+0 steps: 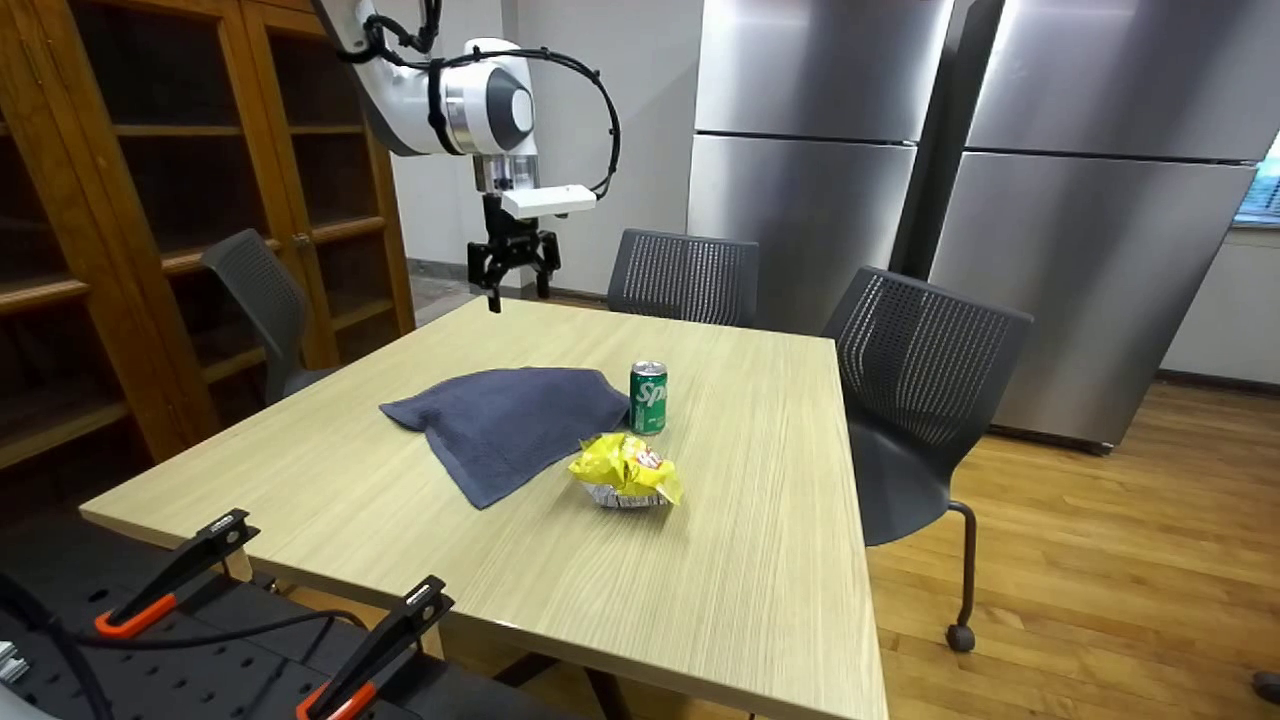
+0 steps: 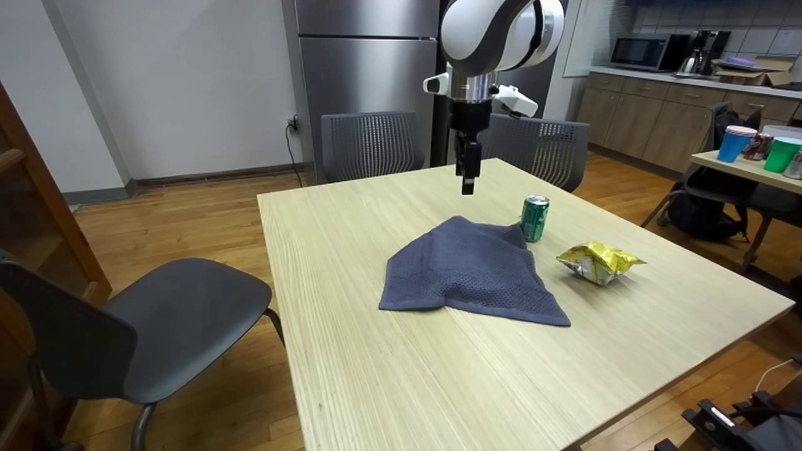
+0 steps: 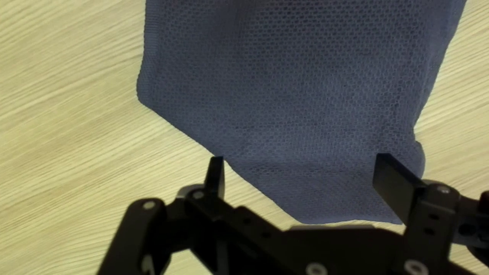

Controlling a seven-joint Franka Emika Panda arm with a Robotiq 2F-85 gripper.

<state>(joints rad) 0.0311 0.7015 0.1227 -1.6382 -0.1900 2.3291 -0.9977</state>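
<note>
My gripper (image 1: 519, 296) hangs well above the far part of the table in both exterior views, pointing down. Its two fingers stand wide apart in the wrist view, with nothing held between them. Below lies a dark blue towel (image 3: 305, 95), spread on the wood with uneven, partly folded edges; it is the nearest thing to the gripper and apart from it. A green soda can (image 1: 648, 400) stands upright at the towel's edge. Close to the can sits a yellow snack bag (image 2: 599, 263) with a silvery underside. Neither the can nor the bag shows in the wrist view.
The light wooden table (image 1: 760, 560) has dark chairs around it, including one chair (image 1: 900, 420) at its side. Black and orange clamps (image 1: 380, 650) grip near the table's front edge. Steel refrigerators (image 1: 800, 180) and a wooden cabinet (image 1: 290, 215) stand behind. Cups (image 2: 736, 143) rest on another table.
</note>
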